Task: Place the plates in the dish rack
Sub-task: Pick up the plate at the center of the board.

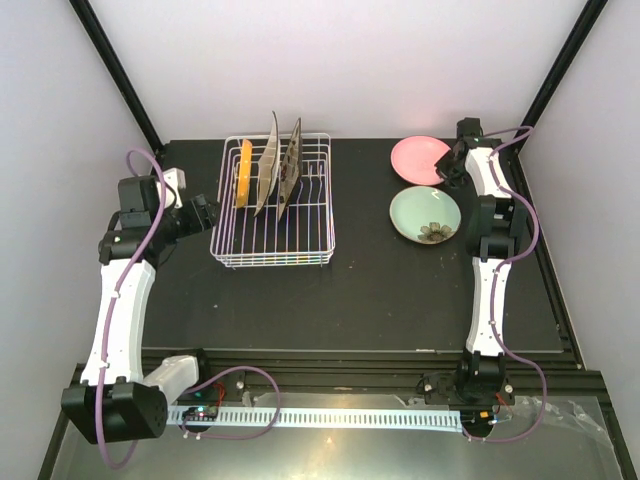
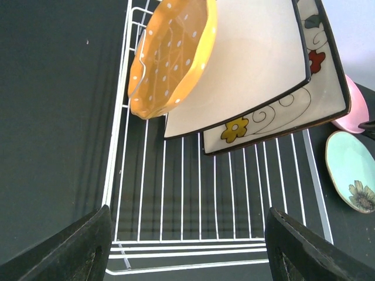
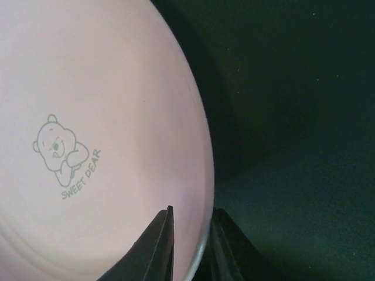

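Pink plate is being clamped at its rim by the right gripper, for lifting into the rack.

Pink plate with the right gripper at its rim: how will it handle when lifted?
Probably stiff and breakable: the pink plate looks like glazed ceramic. Its smooth surface may slip between the fingers of the right gripper, which straddle only the rim. Held at one edge it will likely pivot downward, since most of the plate lies beyond the grip.
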`<state>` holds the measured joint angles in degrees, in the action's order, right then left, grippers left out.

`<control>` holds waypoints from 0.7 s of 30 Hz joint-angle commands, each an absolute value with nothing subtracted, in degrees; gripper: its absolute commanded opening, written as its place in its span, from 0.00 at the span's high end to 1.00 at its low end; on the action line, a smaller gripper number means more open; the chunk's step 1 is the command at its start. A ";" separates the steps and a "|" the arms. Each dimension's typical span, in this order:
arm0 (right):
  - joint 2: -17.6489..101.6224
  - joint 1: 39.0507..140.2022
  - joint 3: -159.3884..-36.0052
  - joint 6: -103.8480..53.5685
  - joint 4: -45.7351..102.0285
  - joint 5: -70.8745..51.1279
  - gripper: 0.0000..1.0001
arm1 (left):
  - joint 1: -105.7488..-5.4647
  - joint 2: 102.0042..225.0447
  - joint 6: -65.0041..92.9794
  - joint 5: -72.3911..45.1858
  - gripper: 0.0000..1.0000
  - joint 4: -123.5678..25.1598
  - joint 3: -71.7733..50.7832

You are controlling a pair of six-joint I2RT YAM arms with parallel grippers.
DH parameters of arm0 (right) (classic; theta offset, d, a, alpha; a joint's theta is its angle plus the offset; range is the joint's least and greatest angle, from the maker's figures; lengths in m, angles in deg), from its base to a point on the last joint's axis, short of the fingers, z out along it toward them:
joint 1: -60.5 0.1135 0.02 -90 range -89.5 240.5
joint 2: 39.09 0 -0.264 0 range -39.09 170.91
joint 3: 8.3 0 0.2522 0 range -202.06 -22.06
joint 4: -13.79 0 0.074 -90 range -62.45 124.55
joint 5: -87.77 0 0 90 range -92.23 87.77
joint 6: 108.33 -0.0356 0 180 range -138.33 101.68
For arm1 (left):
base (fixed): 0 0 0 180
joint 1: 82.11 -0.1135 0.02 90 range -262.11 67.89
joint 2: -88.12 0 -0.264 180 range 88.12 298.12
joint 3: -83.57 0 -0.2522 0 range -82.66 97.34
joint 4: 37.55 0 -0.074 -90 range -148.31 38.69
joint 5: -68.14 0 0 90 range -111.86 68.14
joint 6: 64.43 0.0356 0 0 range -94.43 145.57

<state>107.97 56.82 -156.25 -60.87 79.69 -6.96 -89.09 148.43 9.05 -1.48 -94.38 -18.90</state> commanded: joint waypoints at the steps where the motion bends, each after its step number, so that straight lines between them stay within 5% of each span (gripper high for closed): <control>1: 108.56 56.55 -155.06 -61.12 78.07 -7.17 0.83 | -88.62 146.89 9.91 -2.40 0.27 -95.90 -17.60; 8: 106.71 56.62 -152.36 -59.42 77.19 -7.76 0.99 | -88.62 146.18 10.18 -2.65 0.27 -96.51 -18.45; 21: 92.19 57.02 -143.79 -54.84 73.08 -9.87 0.99 | -85.24 144.81 13.10 -7.35 0.28 -100.26 -15.85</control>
<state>100.04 56.66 -144.54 -57.53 73.90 -8.39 -86.93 146.05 11.33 -4.96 -97.57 -18.90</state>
